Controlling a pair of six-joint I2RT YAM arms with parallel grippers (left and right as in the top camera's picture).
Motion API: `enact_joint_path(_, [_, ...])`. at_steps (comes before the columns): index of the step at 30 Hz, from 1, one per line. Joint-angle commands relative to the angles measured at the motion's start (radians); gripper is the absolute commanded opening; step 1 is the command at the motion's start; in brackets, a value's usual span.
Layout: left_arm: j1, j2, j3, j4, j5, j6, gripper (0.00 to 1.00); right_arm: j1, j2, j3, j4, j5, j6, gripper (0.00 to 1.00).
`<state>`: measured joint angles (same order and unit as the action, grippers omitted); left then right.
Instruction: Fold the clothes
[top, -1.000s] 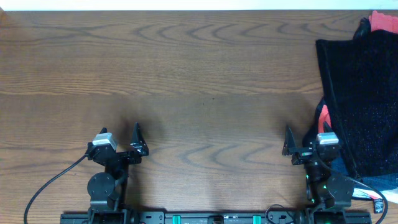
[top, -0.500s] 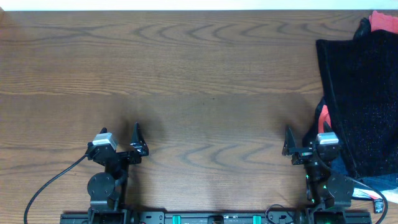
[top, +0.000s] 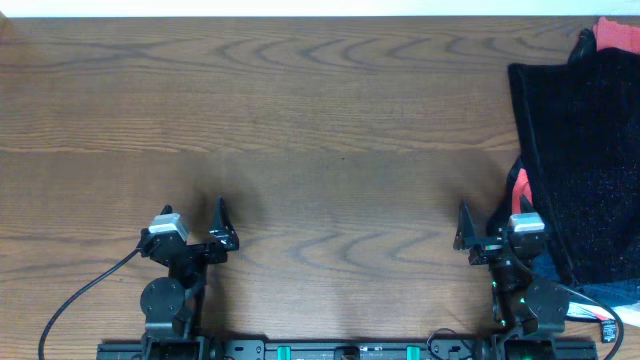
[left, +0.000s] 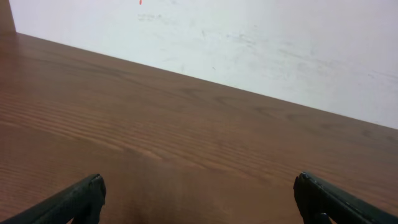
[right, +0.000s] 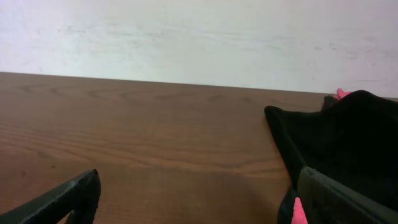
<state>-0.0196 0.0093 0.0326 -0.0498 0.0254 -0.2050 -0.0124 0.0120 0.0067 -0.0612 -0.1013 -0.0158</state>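
The black fuzzy garment (top: 585, 160) lies at the table's right edge, running off the frame; no buttons show. It also shows at the right of the right wrist view (right: 339, 146). My right gripper (top: 487, 235) is open and empty, raised near the front edge, just left of the garment; in its own view (right: 196, 199) the right finger sits beside the cloth's edge. My left gripper (top: 220, 230) is open and empty at the front left, far from the garment; its own view (left: 199, 199) shows only bare wood between the fingers.
Red cloth peeks out at the back right corner (top: 615, 35) and beside the right gripper (top: 520, 185), also in the right wrist view (right: 297, 210). A bit of blue cloth (top: 610, 292) lies at the front right. A pale wall (left: 249, 43) stands beyond the wooden table (top: 320, 130).
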Motion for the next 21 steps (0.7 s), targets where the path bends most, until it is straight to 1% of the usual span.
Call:
enact_joint_path(1, [0.003, -0.005, -0.029, -0.017, -0.011, 0.01, 0.98, 0.013, 0.002, -0.001, -0.003, -0.008, -0.015, 0.99])
enact_joint_path(9, [0.003, -0.005, -0.029, -0.017, -0.011, 0.01, 0.98, 0.013, 0.002, -0.001, -0.002, -0.008, -0.015, 0.99])
enact_joint_path(17, [0.002, -0.005, -0.029, -0.018, -0.018, 0.01, 0.98, 0.013, 0.002, 0.0, -0.002, -0.011, 0.045, 0.99])
enact_joint_path(21, [0.003, -0.005, -0.029, -0.019, -0.018, 0.01, 0.98, 0.013, 0.003, 0.014, -0.003, -0.011, 0.045, 0.99])
